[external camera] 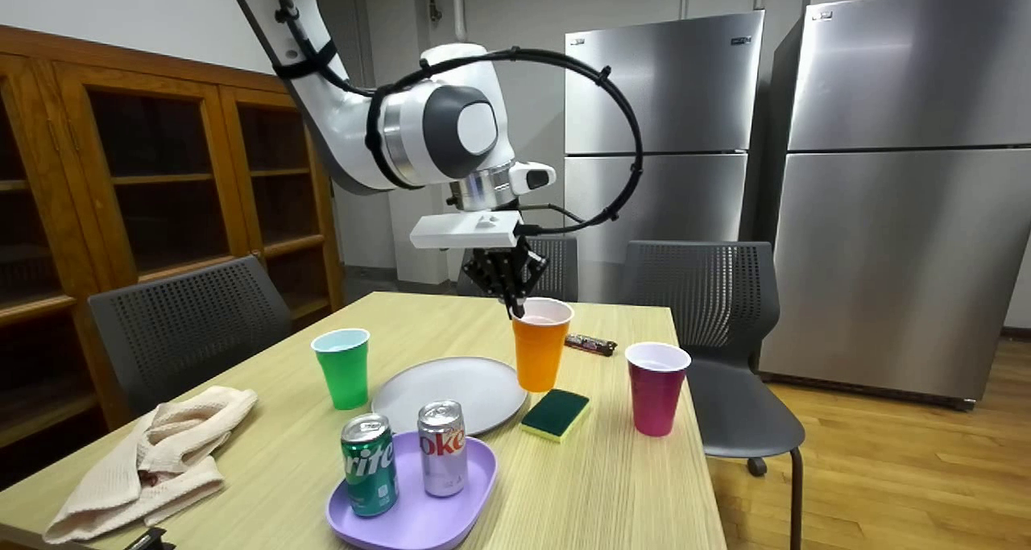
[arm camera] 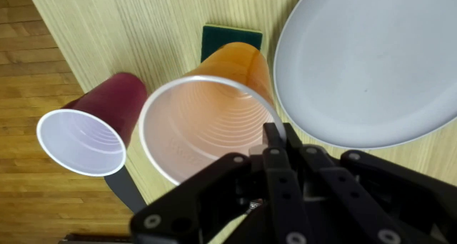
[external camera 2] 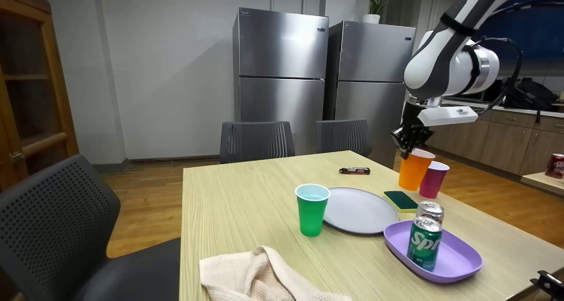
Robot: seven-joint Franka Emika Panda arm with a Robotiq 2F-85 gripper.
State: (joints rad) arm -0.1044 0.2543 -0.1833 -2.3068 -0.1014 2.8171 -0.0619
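My gripper (external camera: 515, 312) points down and is shut on the rim of an orange cup (external camera: 538, 361). In the wrist view, one fingertip is inside the cup (arm camera: 246, 63) and one outside, with the rim between the fingertips (arm camera: 280, 134). The cup tilts slightly; it is raised, and its base clears the table. Near its base lies a green and yellow sponge (external camera: 556, 413), partly covered by the cup in the wrist view (arm camera: 221, 38). A grey plate (arm camera: 375, 65) lies beside it. A magenta cup (external camera: 656, 397) stands upright on the other side.
A green cup (external camera 2: 312, 213) stands by the plate. A purple tray (external camera 2: 458, 259) holds a Sprite can (external camera: 369, 469) and a Coke can (external camera: 442, 453). A wrapped bar (external camera 2: 354, 171) and a beige cloth (external camera: 165, 453) lie on the table. Chairs (external camera: 701, 292) surround it.
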